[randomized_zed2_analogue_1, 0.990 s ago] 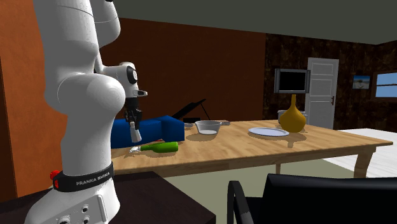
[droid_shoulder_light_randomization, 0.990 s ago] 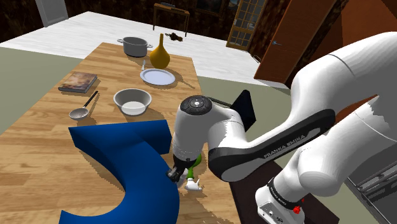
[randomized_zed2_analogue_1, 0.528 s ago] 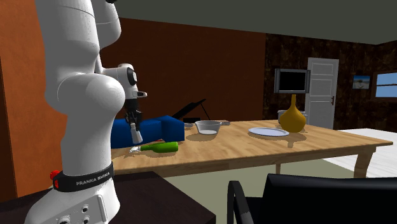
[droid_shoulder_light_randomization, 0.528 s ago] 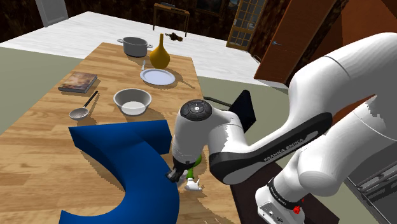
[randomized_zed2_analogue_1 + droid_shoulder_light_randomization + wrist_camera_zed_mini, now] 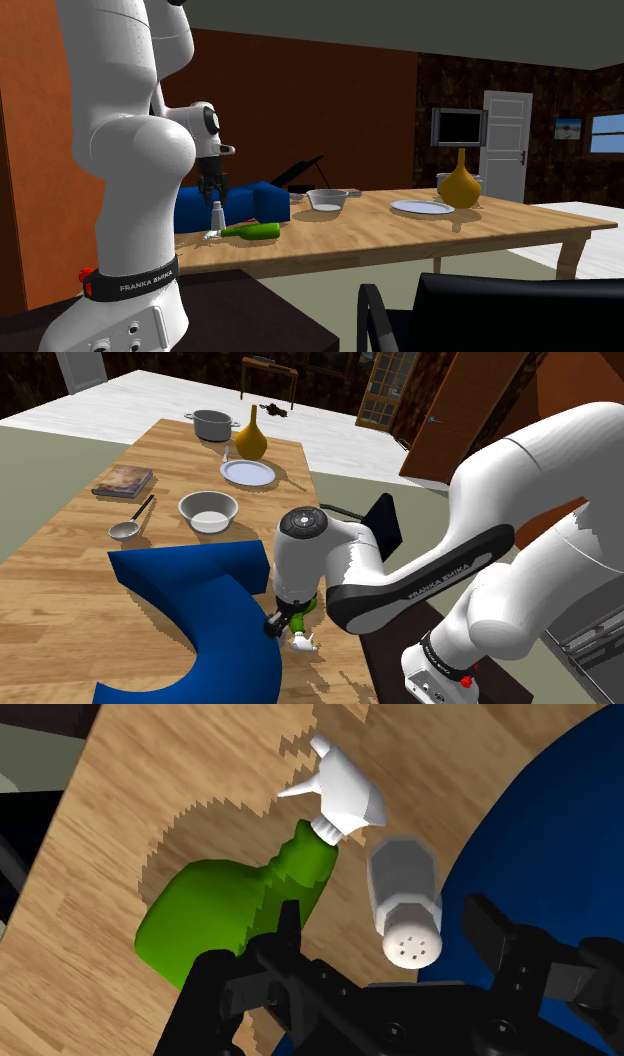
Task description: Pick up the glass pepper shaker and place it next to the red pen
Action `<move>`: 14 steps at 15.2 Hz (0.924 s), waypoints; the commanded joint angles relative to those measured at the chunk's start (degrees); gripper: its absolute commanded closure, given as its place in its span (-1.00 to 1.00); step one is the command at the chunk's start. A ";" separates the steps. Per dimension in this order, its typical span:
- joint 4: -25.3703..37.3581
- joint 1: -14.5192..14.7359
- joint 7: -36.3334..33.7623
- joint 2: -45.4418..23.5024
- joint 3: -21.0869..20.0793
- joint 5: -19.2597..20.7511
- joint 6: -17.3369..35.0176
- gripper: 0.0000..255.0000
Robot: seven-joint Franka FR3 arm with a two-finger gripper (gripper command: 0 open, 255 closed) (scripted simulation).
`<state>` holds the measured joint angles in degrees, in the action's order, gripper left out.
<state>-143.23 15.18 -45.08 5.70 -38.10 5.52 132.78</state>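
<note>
The pepper shaker, pale grey with a holed cap, stands upright on the wooden table. It sits between the fingers of my gripper, which is open, and neither finger touches it. A green spray bottle with a white nozzle lies right beside it. In the second exterior view the shaker stands just under the gripper, with a small reddish sliver behind the bottle. In the shoulder view the gripper hangs low at the table's near edge.
A big blue curved block lies close on the shaker's other side. Farther along the table are a white bowl, a plate, a yellow vase, a pot, a book and a ladle.
The gripper was shut on the shaker just above the table. The shaker now stands on the table and the fingers have opened off it.
</note>
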 commanded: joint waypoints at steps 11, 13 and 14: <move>1.93 2.48 4.03 3.78 0.55 -6.53 -2.02 -1.00; 1.93 2.47 4.03 3.78 0.55 -6.53 -2.02 -1.00; 1.93 2.47 4.03 3.78 0.55 -6.53 -2.02 -1.00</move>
